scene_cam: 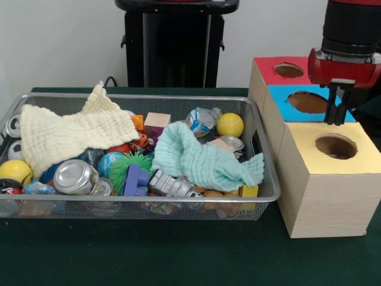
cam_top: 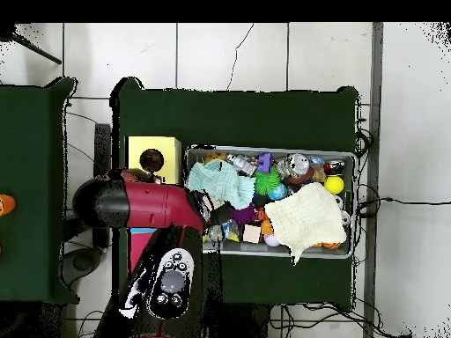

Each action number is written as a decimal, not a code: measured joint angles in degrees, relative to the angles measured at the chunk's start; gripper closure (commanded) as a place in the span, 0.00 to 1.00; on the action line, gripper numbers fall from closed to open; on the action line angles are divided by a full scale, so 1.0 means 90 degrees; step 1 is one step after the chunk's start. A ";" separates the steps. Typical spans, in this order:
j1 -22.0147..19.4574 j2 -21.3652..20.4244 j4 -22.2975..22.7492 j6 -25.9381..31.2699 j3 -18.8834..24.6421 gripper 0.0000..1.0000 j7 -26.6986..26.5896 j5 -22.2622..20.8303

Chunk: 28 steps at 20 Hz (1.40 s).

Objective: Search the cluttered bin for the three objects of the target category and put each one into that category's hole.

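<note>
The wire mesh bin (scene_cam: 178, 199) sits at the left, full of clutter; it also shows in the overhead view (cam_top: 282, 149). No polka-dot cloth piece shows in either view. The yellow-faced cube (scene_cam: 327, 190) stands nearest at the right, with its round hole (scene_cam: 336, 146) open and dark; both show in the overhead view too, the cube (cam_top: 167, 145) and the hole (cam_top: 151, 159). My gripper (scene_cam: 335, 119) hangs just above the far edge of the yellow face, over the seam with the blue cube. Its fingers are close together and hold nothing.
A cream waffle cloth (scene_cam: 71, 134) and a mint-green cloth (scene_cam: 202, 158) lie on top of cans, balls and toys in the bin. The blue-faced cube (scene_cam: 286, 104) and the red-faced cube (scene_cam: 268, 70) stand behind the yellow one. My arm (cam_top: 145, 204) covers them from overhead.
</note>
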 measured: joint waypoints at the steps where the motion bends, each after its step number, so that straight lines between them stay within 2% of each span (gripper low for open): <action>1: 0.0042 0.0008 0.0001 0.0000 -0.0008 1.00 0.0000 0.0001; 10: 0.0174 -0.0116 0.0029 0.0146 -0.0096 1.00 0.0000 0.0000; 17: -0.0010 -0.0815 0.0368 0.0740 -0.0162 1.00 0.0000 -0.0051; 20: -0.0255 -0.1163 0.0559 0.0900 -0.0189 1.00 0.0000 -0.0278; 21: -0.0558 -0.1448 0.0683 0.0929 -0.0244 0.00 0.0000 -0.0638; 23: -0.0575 -0.1463 0.0688 0.0930 -0.0248 0.00 0.0000 -0.0662; 28: -0.1012 -0.1749 0.0830 0.0932 -0.0279 0.00 0.0000 -0.1169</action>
